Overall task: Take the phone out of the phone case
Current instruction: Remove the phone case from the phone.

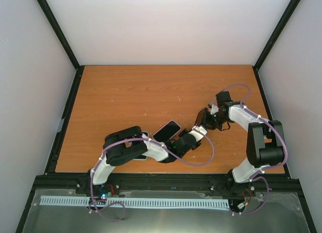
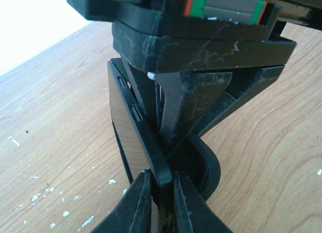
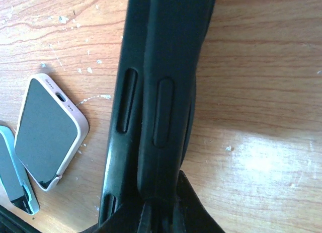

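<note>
Your counter [image 1: 126,92] of orange-brown wood has both arms reaching toward its right middle; your left arm [image 1: 126,147] stretches across from the near left, your right arm [image 1: 261,142] bends round from the near right, and the two meet tip to tip. Your left pincer [image 2: 161,185] is clenched on the phone [image 2: 128,137], both fingertips nipping one edge of the glossy black slab, so the phone stands on edge and rises straight out of that pincer. Your right pincer [image 3: 155,213] is clenched from the opposite end on the phone case [image 2: 209,167], whose black wall bows away from the phone on one side (how much of the phone it covers is hidden). A pink-cased phone [image 3: 48,135] lies flat on the counter, screen up, just left of the pincers and apart from them; a teal-cased phone [image 3: 15,180] lies beside it, partly under your left arm. White flecks [image 2: 60,213] dot the wood.
</note>
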{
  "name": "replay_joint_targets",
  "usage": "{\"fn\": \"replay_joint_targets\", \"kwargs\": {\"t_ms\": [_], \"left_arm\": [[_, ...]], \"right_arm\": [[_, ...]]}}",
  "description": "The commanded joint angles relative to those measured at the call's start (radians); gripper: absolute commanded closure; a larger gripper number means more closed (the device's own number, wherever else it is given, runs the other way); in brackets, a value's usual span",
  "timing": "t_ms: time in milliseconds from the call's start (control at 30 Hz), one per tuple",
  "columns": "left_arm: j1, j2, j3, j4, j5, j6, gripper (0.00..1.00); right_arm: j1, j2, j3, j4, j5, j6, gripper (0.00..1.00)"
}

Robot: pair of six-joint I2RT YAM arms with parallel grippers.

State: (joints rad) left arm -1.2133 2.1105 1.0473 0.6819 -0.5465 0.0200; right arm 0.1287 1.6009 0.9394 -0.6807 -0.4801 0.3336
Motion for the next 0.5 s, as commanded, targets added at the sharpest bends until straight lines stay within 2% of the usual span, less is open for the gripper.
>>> {"fn": "replay_joint_targets", "kwargs": {"t_ms": [0, 133, 267, 467], "left_arm": [[0.023, -0.01, -0.014, -0.01, -0.069, 0.082, 0.99], [0.031, -0.101, -0.076, 0.006, -0.097, 0.109, 1.0], [0.059, -0.2, -0.134, -0.035, -0.047, 0.063, 1.0], [0.069, -0.275, -0.174, -0.047, 0.009, -0.012, 1.0]], "right_arm": [[0.002, -0.017, -0.001, -0.097, -0.036, -0.041, 0.97], [-0.004, -0.053, -0.004, -0.1, 0.037, -0.103, 0.97], [-0.006, -0.076, 0.011, -0.107, 0.093, -0.19, 0.97], [-0.015, -0.04, 0.076, -0.145, 0.045, -0.301, 0.97]]}}
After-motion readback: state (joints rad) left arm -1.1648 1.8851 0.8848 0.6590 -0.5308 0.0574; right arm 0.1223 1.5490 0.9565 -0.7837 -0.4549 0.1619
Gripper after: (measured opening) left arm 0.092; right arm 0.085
